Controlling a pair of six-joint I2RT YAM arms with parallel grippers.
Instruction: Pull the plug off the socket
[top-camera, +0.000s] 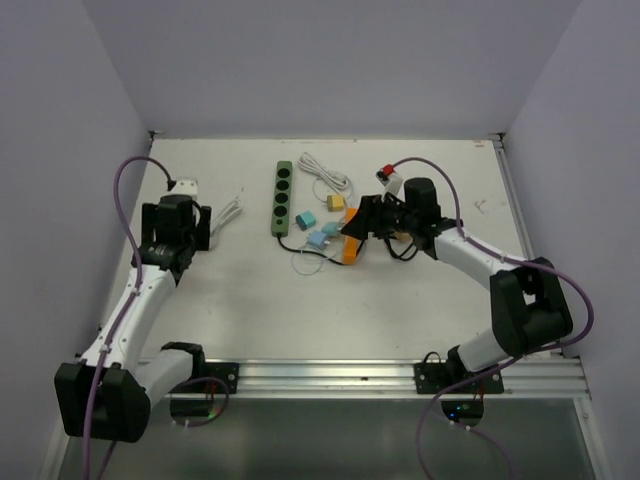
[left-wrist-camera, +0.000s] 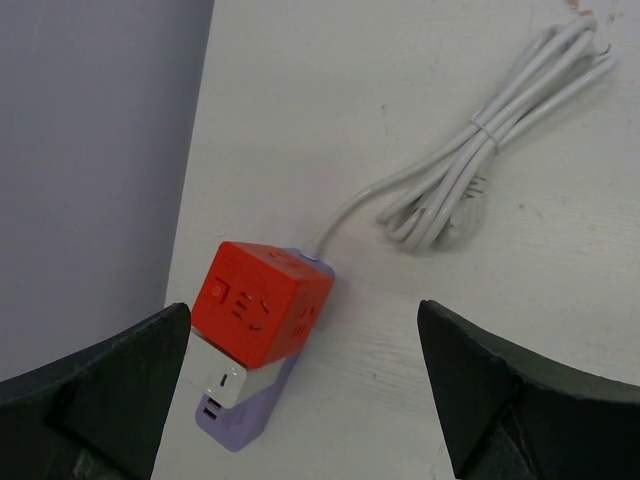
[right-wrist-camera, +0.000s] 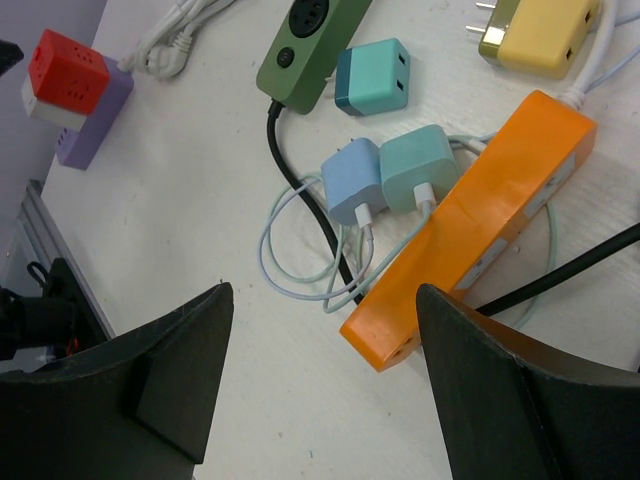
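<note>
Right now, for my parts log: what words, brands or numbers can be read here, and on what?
None can be read in any view.
Red cube adapter: one small round mark near a corner, too small to make out.
Dark-green socket, orange strip: plain faces, no lettering showing.

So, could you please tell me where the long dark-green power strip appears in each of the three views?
Top external: the long dark-green power strip lies upper centre, running away from the arms.
Left wrist: not in it.
Right wrist: only its corded end shows, at the top, left of centre.
Shared landmark: the orange power strip, to its right and lower in both views that show it.
</note>
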